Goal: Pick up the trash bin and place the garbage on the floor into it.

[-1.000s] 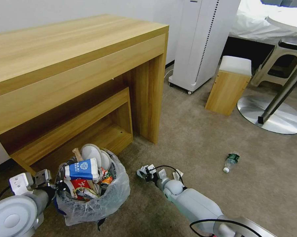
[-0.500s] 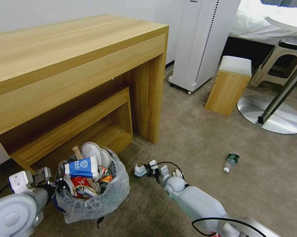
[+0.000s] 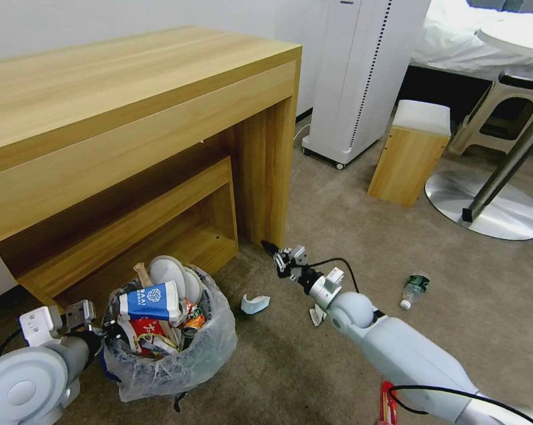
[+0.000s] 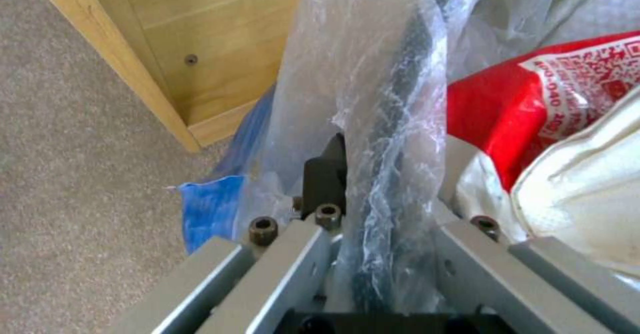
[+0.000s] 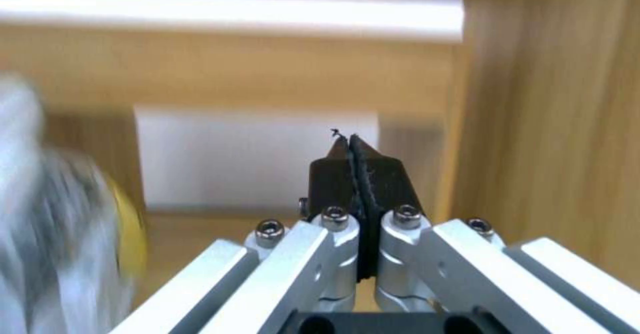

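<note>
The left gripper (image 3: 104, 336), nearest the camera at the lower left, has its jaws clenched on the bag-lined rim of the trash bin (image 3: 177, 366); the left wrist view shows the dark rim and crinkled plastic (image 4: 393, 123) pinched between them. The bin stands on the beige carpet floor (image 3: 349, 236) in front of the wooden worktop (image 3: 101, 100), heaped with a blue-and-white carton (image 3: 151, 301), red and orange wrappers and white slippers (image 3: 169, 274). Just beside the bin lies a white scrap (image 3: 254, 304) on the carpet. Beyond it, the right gripper (image 3: 272, 248) reaches toward the worktop's leg, its jaws pressed together on nothing, as the right wrist view confirms (image 5: 350, 146). Farther right, a clear green-labelled bottle (image 3: 415, 290) lies on the floor, well apart from the bin.
</note>
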Robot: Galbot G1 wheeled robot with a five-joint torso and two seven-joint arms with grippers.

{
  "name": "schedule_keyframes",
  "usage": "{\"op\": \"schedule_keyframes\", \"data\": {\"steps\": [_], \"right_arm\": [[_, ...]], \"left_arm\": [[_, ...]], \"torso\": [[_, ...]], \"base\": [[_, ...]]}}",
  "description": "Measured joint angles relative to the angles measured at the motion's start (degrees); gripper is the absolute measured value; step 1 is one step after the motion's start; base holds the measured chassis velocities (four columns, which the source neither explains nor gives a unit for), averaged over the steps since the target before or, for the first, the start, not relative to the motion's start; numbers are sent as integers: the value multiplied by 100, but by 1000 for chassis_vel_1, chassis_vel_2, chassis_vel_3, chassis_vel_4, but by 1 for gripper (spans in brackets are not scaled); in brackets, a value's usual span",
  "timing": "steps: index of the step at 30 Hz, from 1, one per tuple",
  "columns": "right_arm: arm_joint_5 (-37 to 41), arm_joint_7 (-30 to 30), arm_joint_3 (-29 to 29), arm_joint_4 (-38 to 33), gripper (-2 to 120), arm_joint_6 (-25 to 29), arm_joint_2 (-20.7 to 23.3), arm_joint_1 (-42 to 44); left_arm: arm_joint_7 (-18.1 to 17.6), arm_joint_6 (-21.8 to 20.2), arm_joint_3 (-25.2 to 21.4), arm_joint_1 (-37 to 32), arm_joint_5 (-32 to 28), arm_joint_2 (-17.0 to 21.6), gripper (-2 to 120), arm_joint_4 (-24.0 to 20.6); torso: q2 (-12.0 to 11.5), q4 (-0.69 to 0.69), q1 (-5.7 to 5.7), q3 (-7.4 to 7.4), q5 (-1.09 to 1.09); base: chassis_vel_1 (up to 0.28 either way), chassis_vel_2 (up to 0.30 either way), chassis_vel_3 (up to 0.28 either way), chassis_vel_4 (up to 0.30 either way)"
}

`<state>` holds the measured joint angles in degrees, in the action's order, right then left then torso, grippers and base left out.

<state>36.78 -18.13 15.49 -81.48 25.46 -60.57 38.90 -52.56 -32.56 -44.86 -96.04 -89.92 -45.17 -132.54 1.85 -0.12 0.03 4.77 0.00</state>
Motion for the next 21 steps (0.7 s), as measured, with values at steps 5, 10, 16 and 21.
{"op": "schedule_keyframes", "data": {"steps": [5, 10, 16, 21], "right_arm": [[293, -528, 1, -276, 0, 266, -6, -254], [475, -656, 150, -537, 0, 224, 1, -436], [713, -525, 495, -961, 0, -59, 27, -516], [1085, -442, 1073, -1175, 0, -283, -25, -703]], "left_arm": [[31, -4, -24, -41, 16, -26, 0, -19], [43, -5, -36, -61, 31, -93, 0, -18], [48, 2, -31, -9, 29, -91, 0, 28], [51, 7, -3, 35, 29, -135, 0, 62]], "torso": [[0, 0, 0, 0, 0], [0, 1, 0, 0, -1], [0, -1, 0, 0, -1], [0, -1, 0, 0, -1]], "base": [[0, 0, 0, 0], [0, 0, 0, 0], [0, 0, 0, 0], [0, 0, 0, 0]]}}
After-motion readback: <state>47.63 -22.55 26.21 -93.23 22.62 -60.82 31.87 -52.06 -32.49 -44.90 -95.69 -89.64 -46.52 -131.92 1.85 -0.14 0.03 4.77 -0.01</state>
